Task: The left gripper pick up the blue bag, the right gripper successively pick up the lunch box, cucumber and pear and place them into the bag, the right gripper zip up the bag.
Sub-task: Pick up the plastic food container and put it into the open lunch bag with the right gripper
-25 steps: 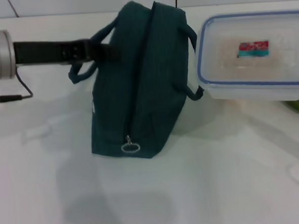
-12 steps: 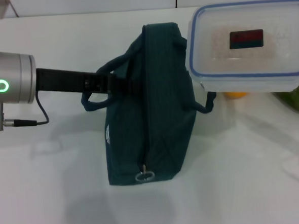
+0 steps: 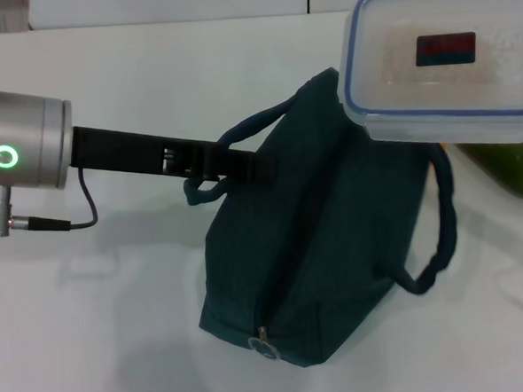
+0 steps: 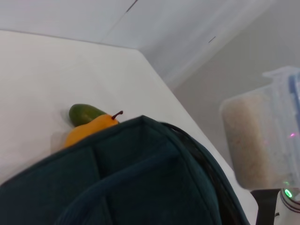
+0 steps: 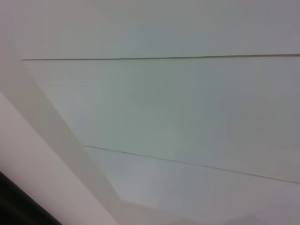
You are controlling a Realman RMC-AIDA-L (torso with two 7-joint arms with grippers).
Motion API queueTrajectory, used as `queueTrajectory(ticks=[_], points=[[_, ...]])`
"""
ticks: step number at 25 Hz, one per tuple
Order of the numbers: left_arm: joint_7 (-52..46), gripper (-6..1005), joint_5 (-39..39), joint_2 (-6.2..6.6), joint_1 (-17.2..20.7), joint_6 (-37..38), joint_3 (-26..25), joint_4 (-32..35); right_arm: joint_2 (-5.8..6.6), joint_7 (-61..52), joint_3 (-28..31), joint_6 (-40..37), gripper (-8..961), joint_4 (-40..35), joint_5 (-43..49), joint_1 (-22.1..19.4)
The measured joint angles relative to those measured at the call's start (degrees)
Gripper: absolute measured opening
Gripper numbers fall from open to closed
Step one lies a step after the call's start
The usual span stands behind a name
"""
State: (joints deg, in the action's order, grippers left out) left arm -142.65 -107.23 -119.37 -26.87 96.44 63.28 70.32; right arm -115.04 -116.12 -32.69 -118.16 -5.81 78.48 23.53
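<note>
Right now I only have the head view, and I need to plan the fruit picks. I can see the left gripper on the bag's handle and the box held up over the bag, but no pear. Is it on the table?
Observer: Yes. In the left wrist view the pear lies on the table just past the bag, with its stem up.
Operator: How close is it to the cucumber?
Observer: The cucumber sits right behind the pear, and they look as if they touch.
Operator: Does the right wrist view show the grip on the box?
Observer: No. It shows only pale wall panels. The right gripper and the box are not in it.
</note>
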Motion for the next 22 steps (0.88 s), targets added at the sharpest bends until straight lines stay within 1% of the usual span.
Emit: queueTrajectory(ticks=[4,10,18,22], points=[[0.06,50,0.47,0.02,-0.04,-0.31,-0.56,0.00,0.01,0.01,0.00,1.28,104,-0.29,-0.12,-0.03],[0.18,50,0.52,-0.07,-0.22,-1.23,-2.30,0.00,0.17,0.01,-0.70,5.70,106,-0.29,0.54,0.00],[0.24,51,0.98,-0.07,-0.21,-1.52,-2.14,-0.07,0.10,-0.09,-3.07,11.79,107,-0.25,1.52,-0.20],[0.47,51,1.18,-0.04,-0.23,-1.52,-2.05,-0.08,-0.11,-0.16,-4.50,14.47,108,-0.20,1.56,0.56]])
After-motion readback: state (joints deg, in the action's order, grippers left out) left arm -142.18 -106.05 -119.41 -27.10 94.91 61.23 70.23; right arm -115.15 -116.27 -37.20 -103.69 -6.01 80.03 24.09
